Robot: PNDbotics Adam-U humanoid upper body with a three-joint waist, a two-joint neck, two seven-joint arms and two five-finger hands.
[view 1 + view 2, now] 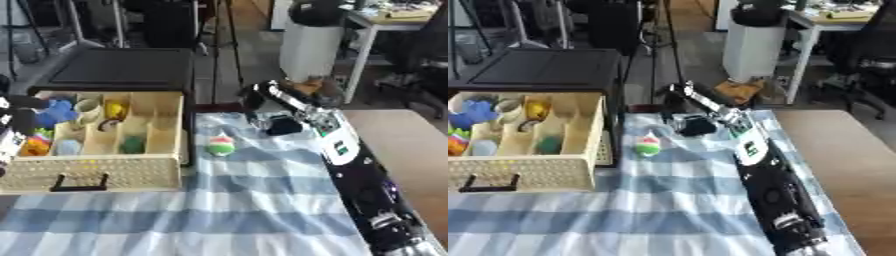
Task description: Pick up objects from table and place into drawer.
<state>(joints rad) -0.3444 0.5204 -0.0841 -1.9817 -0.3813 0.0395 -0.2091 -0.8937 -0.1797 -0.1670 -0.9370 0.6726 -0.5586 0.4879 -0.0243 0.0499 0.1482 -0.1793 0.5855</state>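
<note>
A small round toy, red, green and white, lies on the blue checked cloth just right of the open drawer. The pale wooden drawer has compartments holding a blue toy, a yellow one, a green one, an orange one and a cup. My right arm stretches from the lower right toward the table's far edge. Its hand hovers a short way right of the round toy and behind it, not touching it. My left hand shows partly at the left edge, over the drawer's left side.
A black cabinet top sits behind the drawer. A white bin with a black lid and a desk stand on the floor beyond the table. A bare wooden surface lies right of the cloth.
</note>
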